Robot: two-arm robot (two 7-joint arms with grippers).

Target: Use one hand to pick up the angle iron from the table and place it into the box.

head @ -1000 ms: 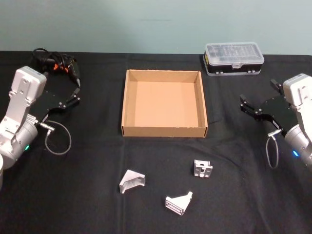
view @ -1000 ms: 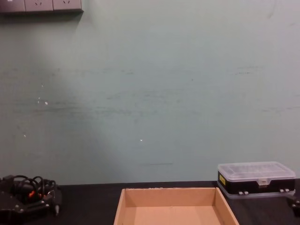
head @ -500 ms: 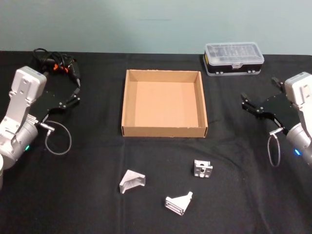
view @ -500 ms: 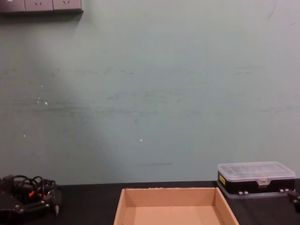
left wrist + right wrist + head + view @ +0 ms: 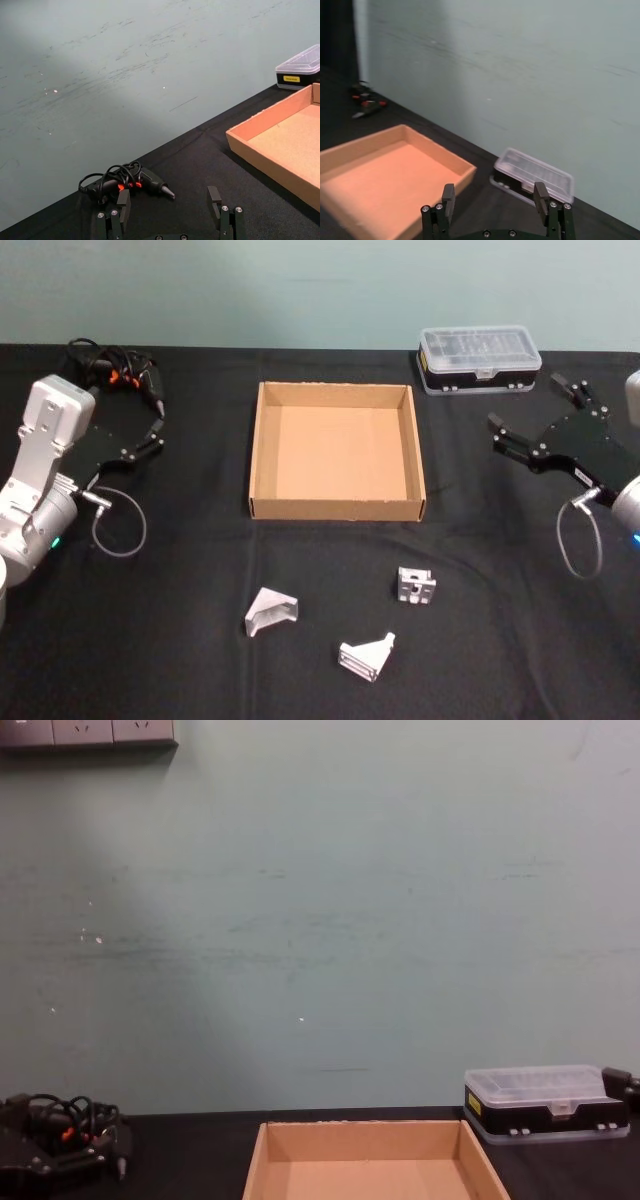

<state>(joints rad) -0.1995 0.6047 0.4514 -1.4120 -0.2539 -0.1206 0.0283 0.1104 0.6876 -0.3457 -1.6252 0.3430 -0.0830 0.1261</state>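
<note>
Three small metal pieces lie on the black table [image 5: 150,640] in the lower middle of the head view, all in front of the box [image 5: 337,508] and apart from it. The left angle iron [image 5: 271,611] sits below the box's left front corner. The right angle iron [image 5: 416,586] lies below its right front corner and is the nearest to the box. The lowest angle iron [image 5: 366,656] rests between those two, closer to the bottom edge of the frame. The three lie apart from one another and well apart from both grippers.

The box stands at the centre of the frame, open on top, with low tan walls. Up and to its right, near the wall, is a plastic case [image 5: 480,358] with a clear lid. At the upper left lies a black tool [image 5: 115,370] in a tangle of cable with orange marks.

The right gripper [image 5: 522,400] hangs at the right edge of the frame, level with the box and well apart from it. Its two black fingers are spread wide with nothing between them, and they point toward the box and the case. The left gripper [image 5: 158,428] is at the left edge, just below the tool, with its fingers likewise spread and holding nothing
</note>
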